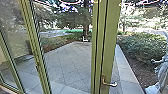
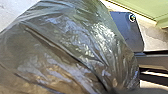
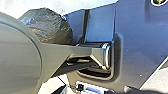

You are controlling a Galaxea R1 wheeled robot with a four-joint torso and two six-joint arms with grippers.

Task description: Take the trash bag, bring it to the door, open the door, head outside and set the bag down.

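Observation:
The dark, shiny trash bag (image 2: 75,47) is large and close in the left wrist view, its folds drawn together where my left gripper is shut on it. In the right wrist view the bag (image 3: 50,26) appears beyond the robot's own dark parts. A green-framed glass door (image 1: 110,47) with a metal lever handle (image 1: 110,83) stands in front of me in the head view. Whether it is latched, I cannot tell.
Green-framed glass panels (image 1: 37,60) stand at the left. Past the glass lies a paved yard (image 1: 70,62), with bushes (image 1: 143,47) along the right and trees behind. A pale, unclear shape (image 1: 162,75) shows at the right edge.

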